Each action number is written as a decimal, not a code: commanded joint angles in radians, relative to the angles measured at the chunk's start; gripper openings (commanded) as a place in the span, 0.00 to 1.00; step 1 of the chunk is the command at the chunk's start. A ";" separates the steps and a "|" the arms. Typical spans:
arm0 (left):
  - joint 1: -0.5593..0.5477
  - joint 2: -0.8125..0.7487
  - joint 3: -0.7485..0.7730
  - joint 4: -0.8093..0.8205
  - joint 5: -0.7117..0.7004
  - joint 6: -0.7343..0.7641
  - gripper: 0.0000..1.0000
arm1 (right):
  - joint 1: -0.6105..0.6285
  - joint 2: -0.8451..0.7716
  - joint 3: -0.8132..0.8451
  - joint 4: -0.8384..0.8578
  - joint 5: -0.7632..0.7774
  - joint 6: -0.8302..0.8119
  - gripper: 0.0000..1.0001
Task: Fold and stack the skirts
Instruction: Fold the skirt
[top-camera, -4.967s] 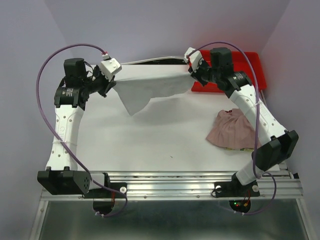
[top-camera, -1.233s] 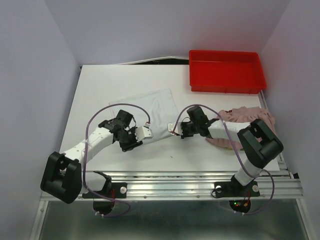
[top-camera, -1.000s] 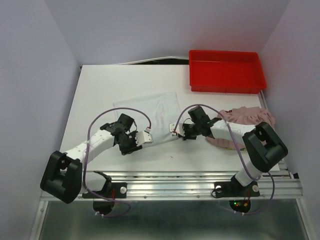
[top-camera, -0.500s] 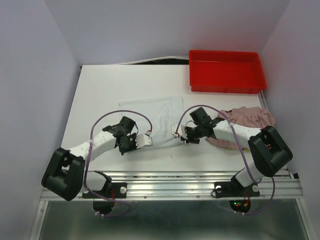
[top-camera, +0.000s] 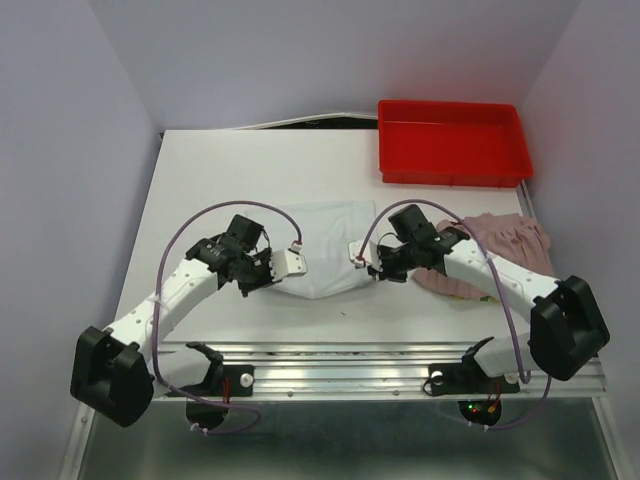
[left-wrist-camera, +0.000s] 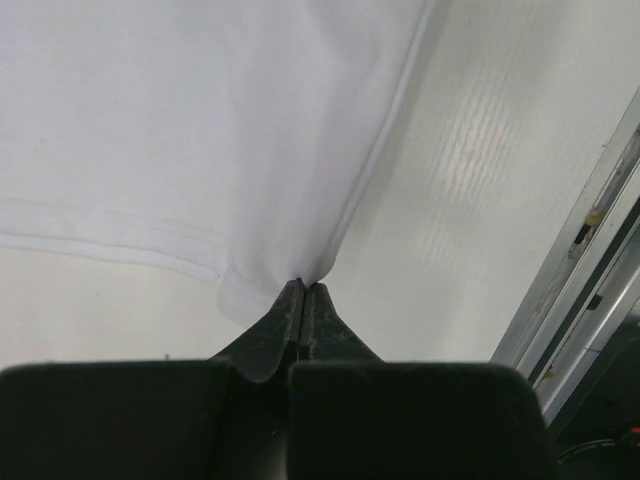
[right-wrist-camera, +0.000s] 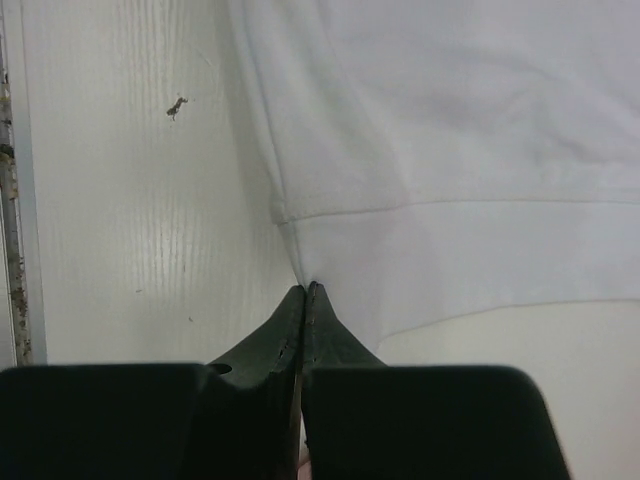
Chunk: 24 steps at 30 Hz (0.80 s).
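Spread mid-table, broader side to side: white skirt (top-camera: 325, 235), near corners pinched by left gripper (left-wrist-camera: 303, 290) and right gripper (right-wrist-camera: 305, 292), both closed tight on cloth. Hanging aloft at far edge five seconds ago.

The white table (top-camera: 250, 170) fills the centre of the top view. Pale lilac walls enclose it: left wall (top-camera: 70, 150), back wall (top-camera: 330, 50), right wall (top-camera: 600, 120). An aluminium rail (top-camera: 350, 365) spans the lower frame along the near table edge. A red tray (top-camera: 452, 176) sits at upper right. Lighting is even, with soft glare on the tabletop.
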 joint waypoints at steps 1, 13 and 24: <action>0.001 -0.072 0.071 -0.106 0.039 -0.044 0.00 | 0.006 -0.080 0.086 -0.126 -0.031 0.050 0.01; 0.001 -0.296 0.117 -0.307 0.064 -0.092 0.00 | 0.015 -0.258 0.118 -0.333 -0.136 0.217 0.01; 0.014 -0.174 0.176 -0.182 0.056 -0.145 0.00 | 0.015 -0.163 0.195 -0.310 -0.017 0.198 0.01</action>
